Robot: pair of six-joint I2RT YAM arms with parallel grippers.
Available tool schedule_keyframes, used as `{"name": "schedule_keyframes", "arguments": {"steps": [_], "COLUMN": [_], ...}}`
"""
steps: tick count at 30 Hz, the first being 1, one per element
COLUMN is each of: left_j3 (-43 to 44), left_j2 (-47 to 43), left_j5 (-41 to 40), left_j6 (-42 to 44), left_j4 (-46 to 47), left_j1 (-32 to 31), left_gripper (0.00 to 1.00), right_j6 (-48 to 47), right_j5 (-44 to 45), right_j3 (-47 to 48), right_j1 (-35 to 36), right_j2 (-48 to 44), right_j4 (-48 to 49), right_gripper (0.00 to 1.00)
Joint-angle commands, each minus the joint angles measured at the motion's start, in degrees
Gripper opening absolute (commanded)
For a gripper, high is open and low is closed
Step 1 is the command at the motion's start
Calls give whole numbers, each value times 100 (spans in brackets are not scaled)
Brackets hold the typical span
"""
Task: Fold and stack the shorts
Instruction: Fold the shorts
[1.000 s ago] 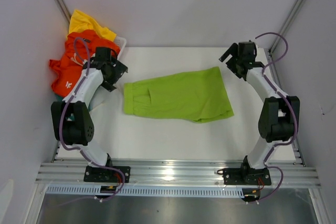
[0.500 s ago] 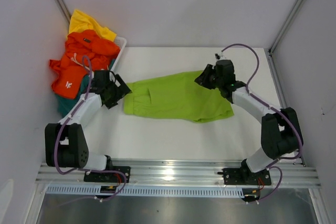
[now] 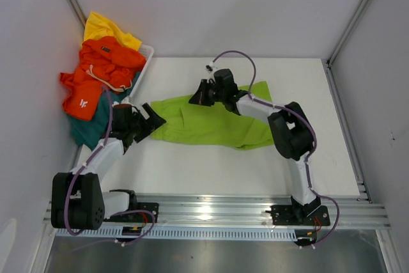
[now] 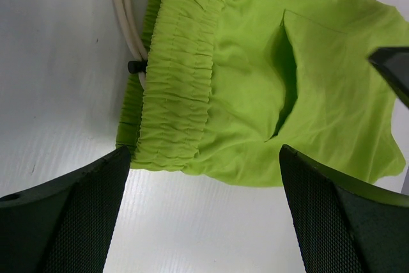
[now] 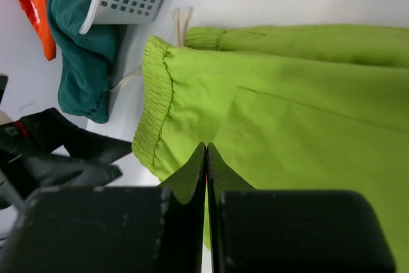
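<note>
A pair of lime green shorts [image 3: 217, 123] lies spread on the tabletop [image 3: 192, 164] just right of the white mesh basket [image 3: 148, 50], where orange shorts [image 3: 96, 71], yellow shorts [image 3: 105, 29] and teal shorts [image 3: 86, 129] sit heaped. The left arm [image 3: 105, 151], nearer the basket, hangs its jaws wide apart over the waistband corner, apparently to seize it. The right arm [image 3: 255, 103], farther off, has its jaws clenched at the far edge, likely to start a fold, though whether they pinch cloth is unclear.
</note>
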Motion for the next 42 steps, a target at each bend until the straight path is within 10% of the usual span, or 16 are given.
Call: {"name": "schedule_keyframes", "arguments": {"steps": [1,13,24,42], "left_j3": [-123,-483,-1090,-1283], "left_j2": [-311,-557,-611,549], "left_j5": [215,21,12,232], "left_j6": [174,209,280,-1468], "left_j4": [387,377,894,2706], "left_j1": [33,33,-116,-1021], "left_gripper": [99,99,99,99], "right_j6": [152,197,-40,3], "right_j5": [-527,-924,-54,-404], "right_j3": [547,1849,153,188], "right_j1": [155,411,-143,-20], "right_j2": [705,2228,1430,1455], "right_j4": [376,54,-106,42], "right_gripper": [0,0,0,0]}}
